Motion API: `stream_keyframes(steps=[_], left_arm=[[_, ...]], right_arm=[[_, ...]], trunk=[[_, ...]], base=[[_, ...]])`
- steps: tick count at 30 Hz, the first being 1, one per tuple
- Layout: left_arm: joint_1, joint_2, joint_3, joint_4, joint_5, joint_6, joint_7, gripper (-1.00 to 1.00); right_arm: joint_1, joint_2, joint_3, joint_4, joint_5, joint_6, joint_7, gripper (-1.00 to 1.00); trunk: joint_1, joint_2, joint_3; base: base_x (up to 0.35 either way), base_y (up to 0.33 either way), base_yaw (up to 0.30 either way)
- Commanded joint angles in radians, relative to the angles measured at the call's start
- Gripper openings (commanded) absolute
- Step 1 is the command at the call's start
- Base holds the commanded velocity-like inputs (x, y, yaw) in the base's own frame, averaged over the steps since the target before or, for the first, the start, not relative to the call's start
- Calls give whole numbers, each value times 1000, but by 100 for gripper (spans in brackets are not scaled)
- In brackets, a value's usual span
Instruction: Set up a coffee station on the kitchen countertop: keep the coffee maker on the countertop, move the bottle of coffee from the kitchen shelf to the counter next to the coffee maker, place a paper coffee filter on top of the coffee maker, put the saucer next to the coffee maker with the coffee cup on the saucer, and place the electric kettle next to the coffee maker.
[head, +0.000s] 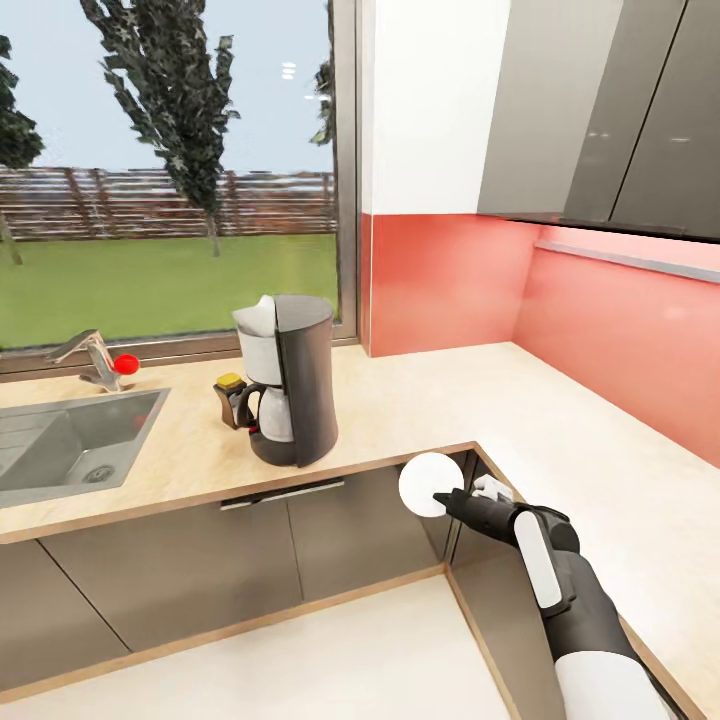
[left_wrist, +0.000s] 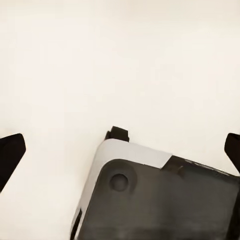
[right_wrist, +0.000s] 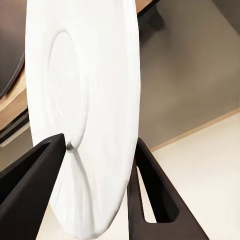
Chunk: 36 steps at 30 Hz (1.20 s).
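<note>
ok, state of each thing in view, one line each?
saucer: held on edge, off the counter
right gripper: shut on saucer rim
left gripper: open, holding nothing
coffee maker: upright on the countertop, white filter on top
sink: empty

saucer (head: 424, 484): plain white
right gripper (right_wrist: 97, 152): black fingers
coffee maker (head: 290, 390): dark grey body, white filter
countertop (head: 420, 400): pale beige, faint grain
backsplash (head: 440, 280): coral red
sink (head: 60, 440): grey steel
tap (head: 95, 360): silver, red knob
</note>
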Motion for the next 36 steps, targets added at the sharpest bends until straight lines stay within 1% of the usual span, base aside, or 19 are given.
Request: stream_keyframes(steps=[1, 3, 5, 6, 7, 8, 9, 10, 12, 15, 17, 19, 21, 22, 24, 25, 27, 30, 36], left_arm=[[-1, 1, -8, 34, 9, 3, 9, 100], [-1, 1, -8, 85, 6, 3, 10, 100], [-1, 0, -9, 149, -7, 3, 11, 100], [-1, -1, -9, 190, -27, 4, 15, 100], [-1, -1, -10, 214, -43, 5, 17, 100], [-1, -1, -11, 225, -51, 5, 17, 100], [-1, -2, -13, 256, -78, 6, 19, 100], [-1, -2, -13, 273, -95, 9, 20, 100], [-1, -3, -14, 293, -117, 12, 20, 100], [-1, -5, -14, 310, -140, 15, 21, 100], [0, -7, -14, 315, -146, 16, 23, 100], [1, -16, -14, 321, -147, 16, 24, 100], [5, -32, -14, 334, -152, 16, 26, 100], [5, -38, -15, 338, -161, 17, 33, 100], [6, -50, -15, 342, -200, 17, 64, 100], [6, -56, -14, 343, -211, 18, 77, 100], [7, -66, -13, 343, -224, 18, 93, 100], [7, -73, -13, 344, -231, 18, 102, 100], [7, -76, -13, 344, -234, 17, 105, 100]], right_arm=[[-1, 1, -4, -1, 8, 5, 9, -100], [-1, 1, -4, -1, 8, 5, 10, -100], [-1, 2, -3, -1, 7, 5, 10, -100], [-1, 3, -2, -1, 7, 5, 10, -100], [-1, 3, -2, 0, 7, 5, 10, -100], [-1, 4, -1, 0, 7, 5, 10, -100], [-1, 4, 0, 0, 8, 5, 10, -100], [-1, 4, 1, 0, 7, 5, 10, -100], [-1, 4, 1, 1, 7, 5, 10, -100], [-2, 6, 3, 1, 7, 5, 10, -100], [-2, 6, 3, 0, 7, 5, 10, -100], [-1, 6, 3, 0, 7, 5, 10, -100], [-1, 8, 3, -1, 7, 5, 11, -100], [-1, 9, 4, 0, 7, 5, 11, -100], [-1, 10, 7, 0, 7, 5, 11, -100], [-1, 10, 13, 1, 7, 5, 11, -100], [-1, 10, 28, 1, 7, 5, 11, -100], [-1, 10, 37, 0, 7, 5, 11, -100], [-1, 11, 41, 0, 7, 5, 11, -100]], trunk=[[1, -2, -2], [1, -2, -2], [1, -2, -2], [1, -2, -2], [1, -2, -2], [1, -2, -2], [1, -2, -2], [1, -2, -2], [1, -2, -2], [1, -2, -2], [1, -2, -2], [1, -2, -2], [1, -2, -2], [1, -2, -2], [1, -2, -2], [1, -2, -2], [1, -2, -2], [1, -2, -2], [1, -2, -2]], base=[[0, 0, 0], [0, 0, 0], [0, 0, 0], [0, 0, 0], [0, 0, 0], [0, 0, 0], [0, 0, 0], [0, 0, 0], [0, 0, 0], [0, 0, 0], [33, 0, 0], [77, 34, 0], [104, 92, 0], [111, 98, 0], [115, 101, 0], [116, 102, 0], [121, 106, 0], [125, 194, 0], [101, 235, 0]])
